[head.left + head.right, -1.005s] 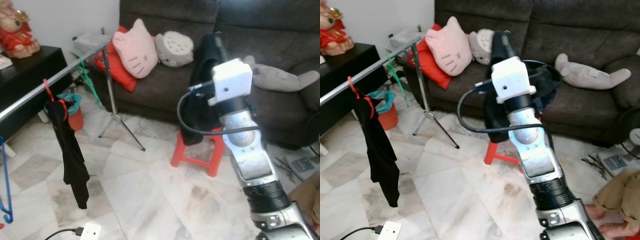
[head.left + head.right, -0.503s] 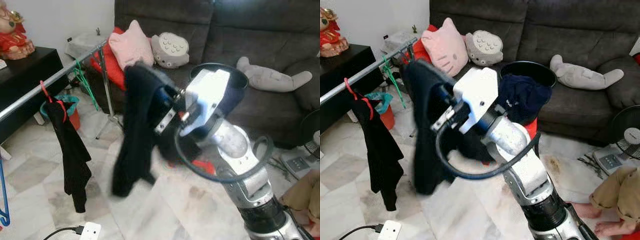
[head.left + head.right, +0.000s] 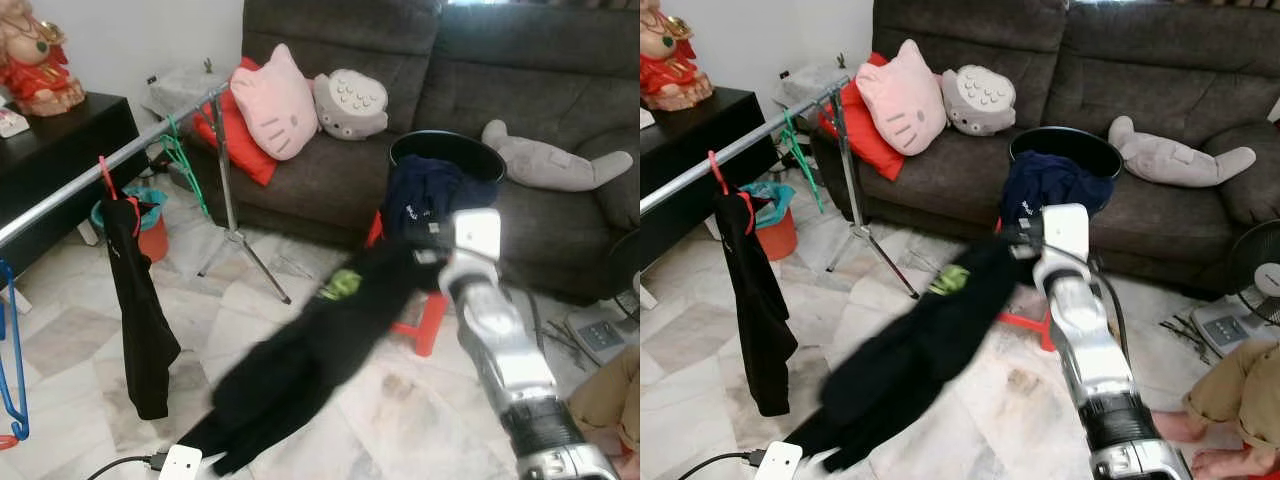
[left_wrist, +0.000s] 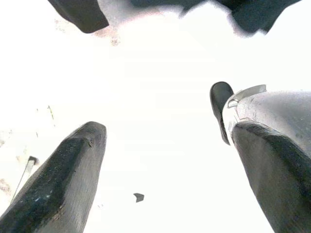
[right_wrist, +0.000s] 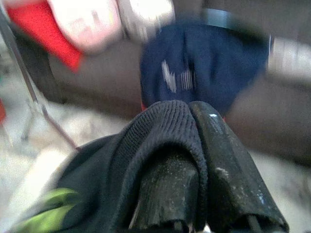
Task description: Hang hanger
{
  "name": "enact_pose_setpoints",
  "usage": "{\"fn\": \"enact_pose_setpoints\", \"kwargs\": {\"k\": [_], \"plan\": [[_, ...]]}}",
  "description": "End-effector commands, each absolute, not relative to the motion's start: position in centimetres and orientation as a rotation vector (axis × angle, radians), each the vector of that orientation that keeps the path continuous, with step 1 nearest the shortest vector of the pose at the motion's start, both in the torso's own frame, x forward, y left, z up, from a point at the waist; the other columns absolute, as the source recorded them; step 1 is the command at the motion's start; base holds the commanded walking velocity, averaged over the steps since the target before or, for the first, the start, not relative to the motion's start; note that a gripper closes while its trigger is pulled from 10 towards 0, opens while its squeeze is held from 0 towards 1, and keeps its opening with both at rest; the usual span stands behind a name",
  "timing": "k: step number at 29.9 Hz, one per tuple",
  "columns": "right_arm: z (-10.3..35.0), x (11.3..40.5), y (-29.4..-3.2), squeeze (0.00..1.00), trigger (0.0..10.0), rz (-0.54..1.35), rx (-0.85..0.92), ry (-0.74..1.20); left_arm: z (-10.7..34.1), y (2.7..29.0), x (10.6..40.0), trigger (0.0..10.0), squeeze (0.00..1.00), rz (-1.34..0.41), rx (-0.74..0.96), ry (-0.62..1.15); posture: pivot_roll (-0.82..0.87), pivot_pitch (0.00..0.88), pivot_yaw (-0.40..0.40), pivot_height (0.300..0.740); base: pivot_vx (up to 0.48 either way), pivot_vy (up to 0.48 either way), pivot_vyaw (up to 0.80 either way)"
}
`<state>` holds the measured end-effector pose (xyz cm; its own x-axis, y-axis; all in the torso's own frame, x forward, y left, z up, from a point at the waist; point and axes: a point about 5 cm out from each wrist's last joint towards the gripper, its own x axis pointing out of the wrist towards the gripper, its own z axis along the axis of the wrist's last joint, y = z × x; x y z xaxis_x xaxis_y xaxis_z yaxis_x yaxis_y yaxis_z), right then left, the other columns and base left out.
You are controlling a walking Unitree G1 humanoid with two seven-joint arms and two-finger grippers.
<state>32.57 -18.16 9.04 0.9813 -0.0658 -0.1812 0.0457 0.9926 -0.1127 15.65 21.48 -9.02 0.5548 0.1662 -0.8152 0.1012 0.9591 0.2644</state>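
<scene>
1. The right gripper [image 5: 194, 160] has its two black fingers pressed together on the ribbed edge of a black garment [image 3: 310, 370]; the right wrist view shows this pinch close up, the cloth folded over one finger.
2. From the head views, the garment streams blurred from the raised right arm down toward the marble floor [image 3: 80, 330], a green patch showing near its upper part.
3. Behind the gripper, a black basket [image 3: 1065, 150] holding a navy cloth [image 3: 1045, 190] sits on a red stool [image 3: 425, 325] in front of the dark sofa [image 3: 1160, 70].
4. A metal clothes rail [image 3: 110, 165] on a tripod stand runs along the robot's left. A red hanger [image 3: 105, 180] on it carries a black piece of clothing [image 3: 140, 310]; a green hanger [image 3: 180, 160] hangs farther along near the stand.
5. The left eye view adds a blue hanger [image 3: 12, 380] at its left edge.
6. The right eye view shows a person's leg in tan shorts [image 3: 1230, 400] and a fan [image 3: 1255, 270] on the right.
7. The left gripper [image 4: 165, 160] hangs with its fingers apart over an overexposed floor.
8. A pink cat cushion [image 3: 272, 100] and a grey plush [image 3: 350, 100] lie on the sofa.
</scene>
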Motion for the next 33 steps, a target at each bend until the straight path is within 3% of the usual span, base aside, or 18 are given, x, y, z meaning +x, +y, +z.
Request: {"fn": "enact_pose_setpoints", "kwargs": {"k": [1, 10, 25, 33], "plan": [[8.0, 32.3, -17.3, 0.0, 10.0, -0.022, -0.084, 0.177, -9.1, 21.5, 15.4, 10.0, 0.0, 0.039, 0.304, 1.001, 0.02, 0.0, -0.027, 0.74, 0.0, 0.0, 0.0], [4.1, 31.1, -16.8, 0.0, 10.0, -0.071, -0.035, 0.285, -9.1, 21.8, 15.4, 10.0, 0.0, 0.041, 0.306, 0.995, 0.03, 0.0, -0.024, 0.74, 0.0, 0.0, 0.0], [2.7, 30.5, -17.9, 0.0, 10.0, -0.155, -0.042, 0.281, -9.2, 21.7, 15.1, 10.0, 0.0, 0.065, 0.268, 0.995, 0.04, 0.0, -0.021, 0.74, 0.0, 0.0, 0.0], [2.1, 30.0, -17.7, 0.0, 10.0, -0.154, -0.066, 0.284, -9.3, 21.7, 14.7, 10.0, 0.0, 0.054, 0.28, 1.003, 0.04, 0.0, -0.02, 0.74, 0.0, 0.0, 0.8]]}}
